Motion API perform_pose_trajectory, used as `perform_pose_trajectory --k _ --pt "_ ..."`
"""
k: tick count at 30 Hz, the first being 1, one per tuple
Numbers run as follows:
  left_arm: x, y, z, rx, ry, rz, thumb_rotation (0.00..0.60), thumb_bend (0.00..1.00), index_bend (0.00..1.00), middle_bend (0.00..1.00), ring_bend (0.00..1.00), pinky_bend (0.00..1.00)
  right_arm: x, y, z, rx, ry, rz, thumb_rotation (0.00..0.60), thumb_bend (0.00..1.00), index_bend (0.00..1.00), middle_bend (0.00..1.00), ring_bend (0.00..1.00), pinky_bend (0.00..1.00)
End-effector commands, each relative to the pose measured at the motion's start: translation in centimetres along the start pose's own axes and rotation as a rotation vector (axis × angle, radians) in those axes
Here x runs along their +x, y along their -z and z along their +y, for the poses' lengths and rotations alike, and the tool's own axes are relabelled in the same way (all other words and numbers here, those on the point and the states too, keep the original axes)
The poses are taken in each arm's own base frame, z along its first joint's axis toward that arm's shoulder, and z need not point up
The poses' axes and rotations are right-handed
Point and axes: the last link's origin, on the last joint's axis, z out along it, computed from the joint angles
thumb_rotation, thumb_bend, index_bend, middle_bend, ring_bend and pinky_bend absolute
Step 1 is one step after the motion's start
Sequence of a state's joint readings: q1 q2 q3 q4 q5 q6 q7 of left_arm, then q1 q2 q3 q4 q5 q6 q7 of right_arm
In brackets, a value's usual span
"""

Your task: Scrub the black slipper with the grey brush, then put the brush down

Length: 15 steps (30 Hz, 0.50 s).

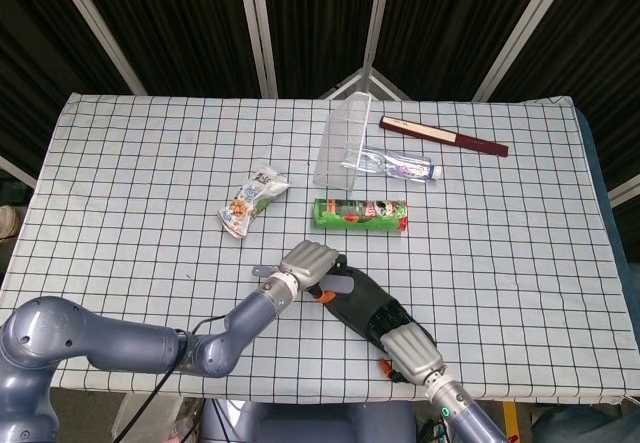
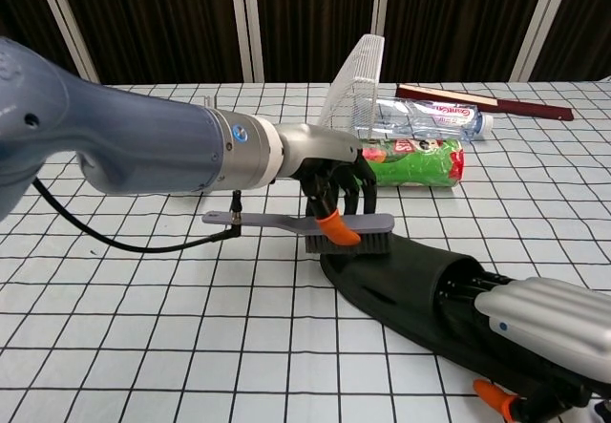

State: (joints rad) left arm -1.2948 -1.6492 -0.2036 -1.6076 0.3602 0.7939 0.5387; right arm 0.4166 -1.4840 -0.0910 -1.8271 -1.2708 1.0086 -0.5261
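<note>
Head view: a checked-cloth table (image 1: 120, 163) before dark panels carries the black slipper (image 1: 365, 303) at the near edge, the right robot hand (image 1: 408, 348) pushed inside it, apparently to steady it, while the left robot hand (image 1: 308, 263) grips the grey brush (image 1: 335, 285) at the slipper's far end. Chest view: the left robot hand's fingers (image 2: 329, 194) are closed over the back of the brush head, bristles down at the slipper's tip (contact likely, not certain); a green packet (image 2: 415, 165), bottle (image 2: 430, 117) and wire basket (image 2: 355, 84) lie beyond, out of the way.

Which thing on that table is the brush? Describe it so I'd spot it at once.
Look at the near edge of the checked table, where the black slipper lies. The grey brush is at the slipper's far tip, held by the left hand. It is the only long, thin grey stick with dark bristles underneath.
</note>
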Motion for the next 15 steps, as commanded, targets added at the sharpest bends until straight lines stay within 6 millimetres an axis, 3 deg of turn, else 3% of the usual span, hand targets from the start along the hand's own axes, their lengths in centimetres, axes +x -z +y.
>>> perform_pose_trajectory --k 1,15 --pt "0.7 0.7 0.1 -0.012 0.015 0.031 0.6 0.59 0.48 0.54 0.47 0.45 0.4 0.2 0.3 -0.012 0.026 0.011 0.6 0.54 0.0 0.0 0.0 0.0" --pt "1.7 3.2 -2.7 0.025 -0.041 0.108 0.6 0.59 0.48 0.54 0.47 0.45 2.4 3.0 0.9 -0.113 0.15 0.093 0.6 0.54 0.0 0.0 0.0 0.0"
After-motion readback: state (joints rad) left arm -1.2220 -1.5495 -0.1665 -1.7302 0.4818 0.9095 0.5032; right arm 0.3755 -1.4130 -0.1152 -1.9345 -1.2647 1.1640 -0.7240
